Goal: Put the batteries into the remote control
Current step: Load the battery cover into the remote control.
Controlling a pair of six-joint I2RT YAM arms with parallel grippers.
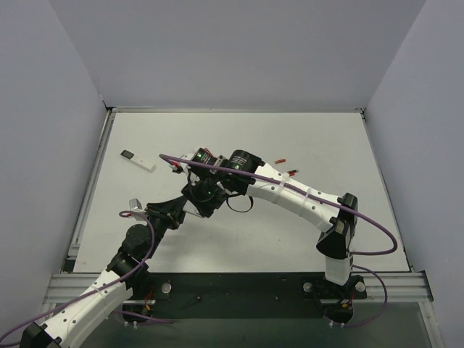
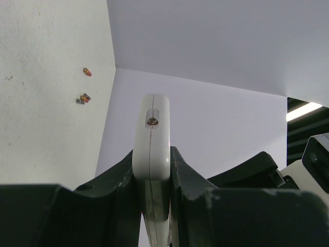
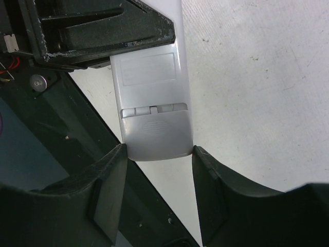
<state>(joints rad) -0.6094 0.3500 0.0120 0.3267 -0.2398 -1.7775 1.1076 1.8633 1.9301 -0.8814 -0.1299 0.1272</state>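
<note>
Nearest the lens in the right wrist view, the right gripper [image 3: 160, 153] straddles the lower end of the remote [image 3: 150, 77], with one finger at each side edge. We cannot tell whether it is clamping or only touching. The left gripper [image 2: 152, 154] is closed on the remote's two broad faces and holds it edge-on, off the table [image 2: 46, 144].

The battery cover [image 3: 156, 135] sits low in the centre of the frame and looks partly slid open, so we judge cover removal to be the step in hand. We hold the left grip firm, press on the ribbed patch, and slide the cover lengthwise, never across.

Small cells [image 2: 83, 99] lie at the upper left of the left wrist view, some showing orange.
</note>
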